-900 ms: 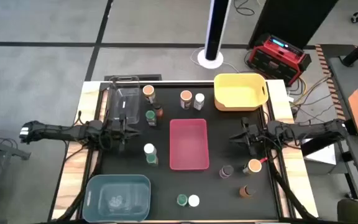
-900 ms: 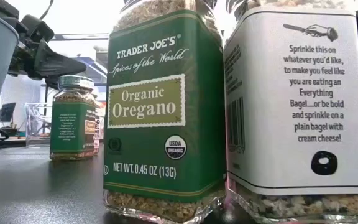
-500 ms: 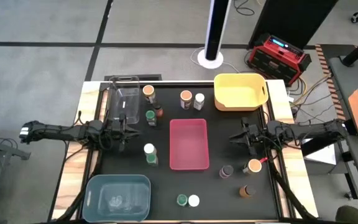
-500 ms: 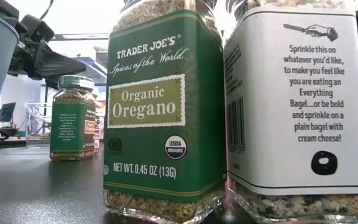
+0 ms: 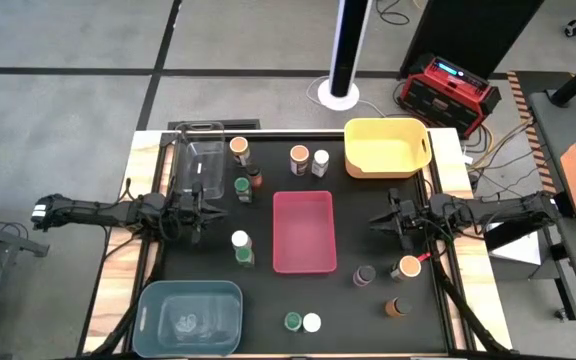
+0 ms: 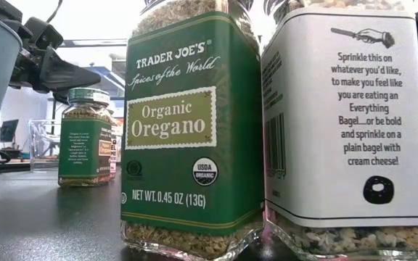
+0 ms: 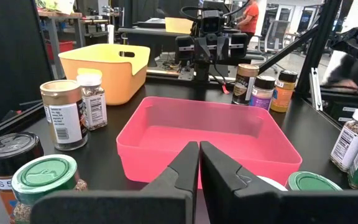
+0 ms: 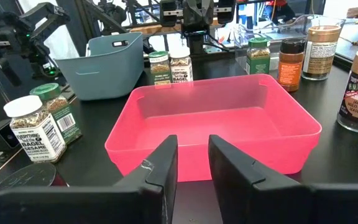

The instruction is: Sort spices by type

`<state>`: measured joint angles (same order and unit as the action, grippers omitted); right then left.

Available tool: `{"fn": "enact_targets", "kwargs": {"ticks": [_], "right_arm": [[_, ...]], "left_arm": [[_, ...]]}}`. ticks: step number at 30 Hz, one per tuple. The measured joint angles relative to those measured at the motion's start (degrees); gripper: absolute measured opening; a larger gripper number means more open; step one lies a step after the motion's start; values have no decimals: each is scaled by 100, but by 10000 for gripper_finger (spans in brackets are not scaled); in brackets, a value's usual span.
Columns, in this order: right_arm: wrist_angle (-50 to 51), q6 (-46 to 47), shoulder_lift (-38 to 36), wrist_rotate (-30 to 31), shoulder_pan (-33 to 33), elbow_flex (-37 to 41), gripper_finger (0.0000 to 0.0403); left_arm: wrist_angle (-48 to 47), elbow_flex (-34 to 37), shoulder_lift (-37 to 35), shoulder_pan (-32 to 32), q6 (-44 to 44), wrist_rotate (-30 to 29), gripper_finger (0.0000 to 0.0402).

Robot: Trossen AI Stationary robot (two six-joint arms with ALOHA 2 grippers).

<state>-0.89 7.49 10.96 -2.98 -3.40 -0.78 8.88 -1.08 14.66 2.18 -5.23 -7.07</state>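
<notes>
Pink bin (image 5: pixel 303 232) mid-table, spice jars (image 5: pixel 240 247) scattered around, yellow bin (image 5: pixel 386 147), blue bin (image 5: pixel 190 316)

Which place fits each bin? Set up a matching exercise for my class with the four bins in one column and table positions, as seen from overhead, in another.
Things:
1. pink bin
2. yellow bin
3. blue bin
4. clear bin

Places:
A. near left corner
B. far right corner
C. centre of the table
D. far left side

Pairs: 1-C, 2-B, 3-A, 4-D
</notes>
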Motion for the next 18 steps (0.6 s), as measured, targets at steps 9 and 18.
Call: {"fn": "enact_targets", "kwargs": {"ticks": [9, 18], "right_arm": [[0, 0, 0, 1, 2, 1, 61], [0, 0, 0, 0, 0, 0, 63]], "left_arm": [[0, 0, 1, 1, 0, -2, 0], [0, 0, 1, 1, 0, -2, 0]]}}
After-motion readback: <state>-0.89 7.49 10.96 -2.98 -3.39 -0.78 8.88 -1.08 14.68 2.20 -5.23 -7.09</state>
